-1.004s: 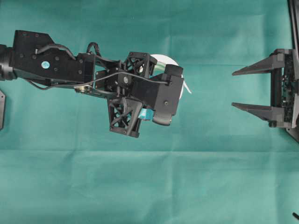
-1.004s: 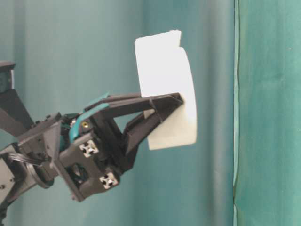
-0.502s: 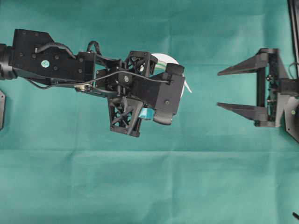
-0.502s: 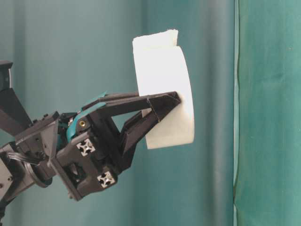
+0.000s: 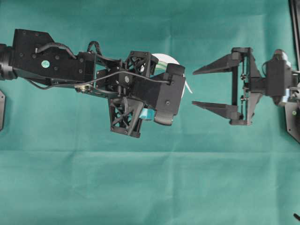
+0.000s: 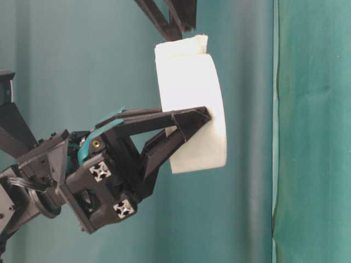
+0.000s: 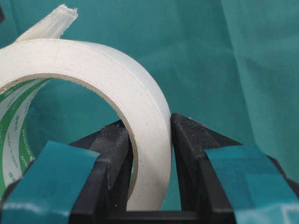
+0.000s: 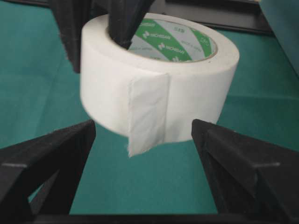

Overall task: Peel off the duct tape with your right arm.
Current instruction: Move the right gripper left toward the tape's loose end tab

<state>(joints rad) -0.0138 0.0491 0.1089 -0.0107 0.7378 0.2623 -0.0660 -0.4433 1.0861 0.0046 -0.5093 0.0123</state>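
Observation:
The duct tape point(image 6: 192, 87), a wide white roll with a green-printed core point(image 8: 175, 44), hangs in the air above the green cloth. My left gripper point(image 7: 149, 128), with teal pads, is shut on the roll's wall, one finger inside the core and one outside. From above, the left wrist covers most of the roll point(image 5: 164, 59). A loose white tab point(image 8: 147, 116) sticks out toward my right gripper point(image 5: 193, 88). That gripper stands open, its plain black fingertips point(image 8: 70, 140) on either side of the tab and just short of it, touching nothing.
Green cloth point(image 5: 150, 187) covers the table and hangs as a backdrop point(image 6: 312, 131). A black frame point(image 5: 294, 23) runs along the right edge of the overhead view. The right fingers point(image 6: 175, 19) come into the table-level view from the top.
My right gripper has moved left toward the roll, still open, until its fingertips reach the tab. The left gripper and the roll have hardly moved.

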